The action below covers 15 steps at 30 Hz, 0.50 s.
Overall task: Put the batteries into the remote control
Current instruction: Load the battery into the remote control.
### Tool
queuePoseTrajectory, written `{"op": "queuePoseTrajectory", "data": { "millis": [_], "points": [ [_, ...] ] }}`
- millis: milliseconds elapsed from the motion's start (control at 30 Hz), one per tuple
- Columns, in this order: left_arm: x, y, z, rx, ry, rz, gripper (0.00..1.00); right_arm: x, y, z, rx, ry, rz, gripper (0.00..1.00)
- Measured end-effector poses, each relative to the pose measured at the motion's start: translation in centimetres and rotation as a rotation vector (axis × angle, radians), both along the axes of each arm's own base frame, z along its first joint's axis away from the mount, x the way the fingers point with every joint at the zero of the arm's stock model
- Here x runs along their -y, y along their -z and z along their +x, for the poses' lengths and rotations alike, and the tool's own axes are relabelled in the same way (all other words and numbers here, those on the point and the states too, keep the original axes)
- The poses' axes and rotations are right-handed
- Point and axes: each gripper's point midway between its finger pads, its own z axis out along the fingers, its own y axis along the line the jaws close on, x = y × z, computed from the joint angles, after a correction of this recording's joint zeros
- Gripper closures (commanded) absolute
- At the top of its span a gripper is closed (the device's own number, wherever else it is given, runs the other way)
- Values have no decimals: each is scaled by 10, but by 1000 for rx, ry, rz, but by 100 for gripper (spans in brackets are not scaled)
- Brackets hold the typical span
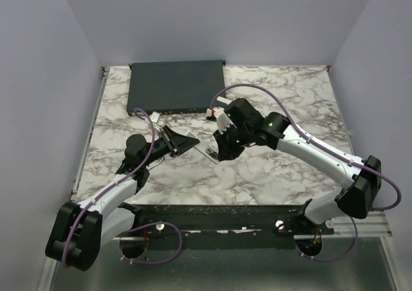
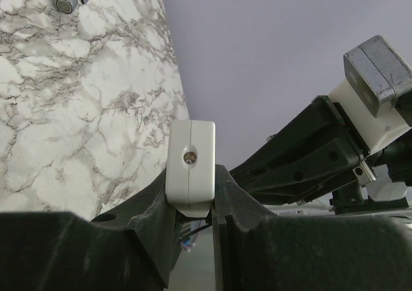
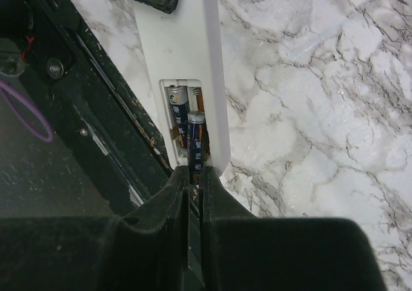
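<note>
The white remote control hangs above the table between both arms. My left gripper is shut on one end of it; the left wrist view shows that white end clamped between the fingers. In the right wrist view the remote has its back open. One battery lies in the compartment. My right gripper is shut on the near end of a second battery, whose far end sits in the compartment beside the first. From above, the right gripper is at the remote's other end.
A large flat dark-grey box lies at the back of the marble table. A small white piece and a small red thing seen just in front of it are parts of my right arm. The black base rail runs along the near edge.
</note>
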Motion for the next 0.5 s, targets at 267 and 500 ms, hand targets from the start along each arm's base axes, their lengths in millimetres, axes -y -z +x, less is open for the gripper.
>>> {"op": "queuePoseTrajectory", "data": {
  "millis": [267, 500],
  "points": [
    [0, 0, 0, 2, 0, 1, 100, -1, 0, 0, -22, 19, -6, 94],
    [0, 2, 0, -5, 0, 8, 100, -3, 3, 1, -40, 33, -15, 91]
  ]
}}
